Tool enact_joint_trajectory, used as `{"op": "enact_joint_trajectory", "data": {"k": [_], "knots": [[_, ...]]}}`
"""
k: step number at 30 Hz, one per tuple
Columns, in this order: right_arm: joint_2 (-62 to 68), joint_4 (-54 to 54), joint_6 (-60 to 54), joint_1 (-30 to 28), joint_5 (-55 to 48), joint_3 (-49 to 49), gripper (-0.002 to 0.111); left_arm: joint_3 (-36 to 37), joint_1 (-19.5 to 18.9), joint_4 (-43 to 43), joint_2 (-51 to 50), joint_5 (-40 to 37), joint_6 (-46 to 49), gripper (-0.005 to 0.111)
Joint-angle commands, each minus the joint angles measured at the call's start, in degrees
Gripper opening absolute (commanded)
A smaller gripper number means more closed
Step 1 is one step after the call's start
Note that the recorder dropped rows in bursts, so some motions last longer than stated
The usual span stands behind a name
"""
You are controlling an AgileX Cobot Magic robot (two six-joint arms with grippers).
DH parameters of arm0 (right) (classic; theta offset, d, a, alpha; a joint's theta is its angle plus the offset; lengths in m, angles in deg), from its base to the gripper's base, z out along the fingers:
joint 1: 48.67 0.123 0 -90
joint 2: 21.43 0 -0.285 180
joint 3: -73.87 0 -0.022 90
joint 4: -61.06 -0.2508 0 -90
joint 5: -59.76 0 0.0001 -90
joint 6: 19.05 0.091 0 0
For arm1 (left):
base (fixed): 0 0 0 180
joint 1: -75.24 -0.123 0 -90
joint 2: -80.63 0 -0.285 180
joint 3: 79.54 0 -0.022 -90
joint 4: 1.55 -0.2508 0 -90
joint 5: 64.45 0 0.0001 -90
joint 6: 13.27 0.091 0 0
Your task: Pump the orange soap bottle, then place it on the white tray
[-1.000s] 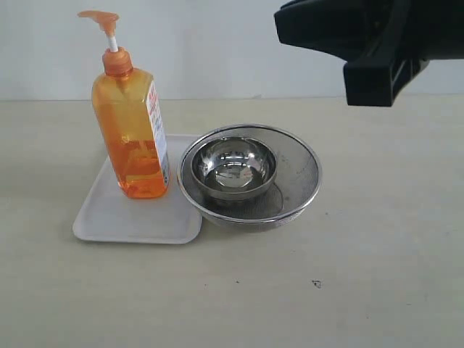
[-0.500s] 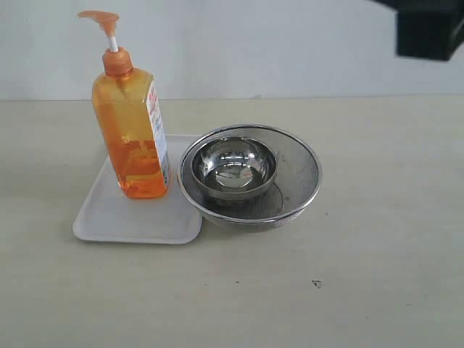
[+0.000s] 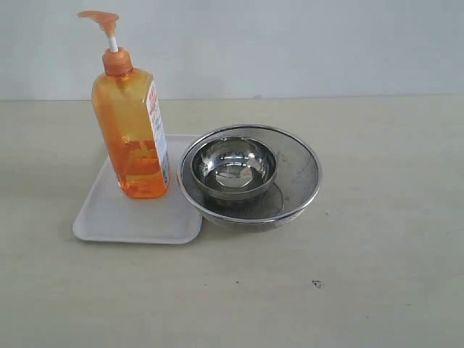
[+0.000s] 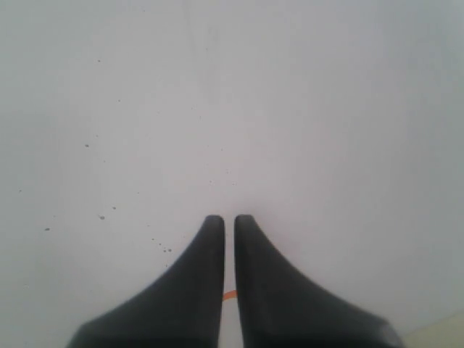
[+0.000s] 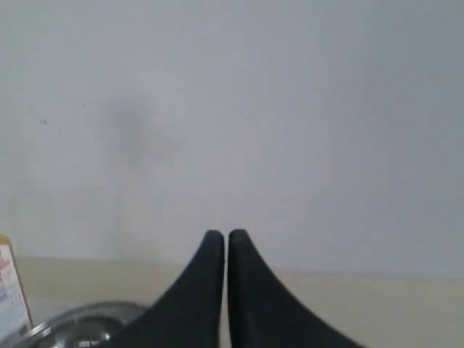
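Observation:
The orange soap bottle (image 3: 133, 130) stands upright on the white tray (image 3: 123, 216) at the left of the table, pump head raised. Neither gripper shows in the exterior view. In the left wrist view my left gripper (image 4: 229, 219) is shut, pointing at the white wall, with a sliver of orange (image 4: 229, 295) showing through the slit between its fingers. My right gripper (image 5: 222, 235) is shut with nothing in it, well above the table. The bottle's white label edge (image 5: 9, 290) shows at the border of the right wrist view.
A round steel mesh strainer (image 3: 297, 181) with a small steel bowl (image 3: 233, 168) inside it sits against the tray's right side. The strainer's rim (image 5: 80, 319) shows in the right wrist view. A small dark speck (image 3: 316, 283) lies on the beige table.
The black right arm, which was at the top right of the exterior view, has moved sideways and left that view. Bottle, tray and strainer have not moved.

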Motion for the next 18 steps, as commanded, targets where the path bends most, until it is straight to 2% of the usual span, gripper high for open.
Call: {"op": "enact_joint_trajectory", "data": {"k": [1,9,18], "knots": [[-3.0,0.1,0.0,-0.4,1.2,-6.9,0.000,0.2,0.5,-0.1,0.4,-0.2,-0.4,0.005],[-12.5,0.1,0.0,-0.4,5.8,-17.4,0.000,0.2,0.5,-0.1,0.4,-0.2,-0.4,0.005],[-19.5,0.5,4.3,-0.4,7.3,-18.2,0.000,0.2,0.5,-0.1,0.4,-0.2,-0.4,0.005]]}}
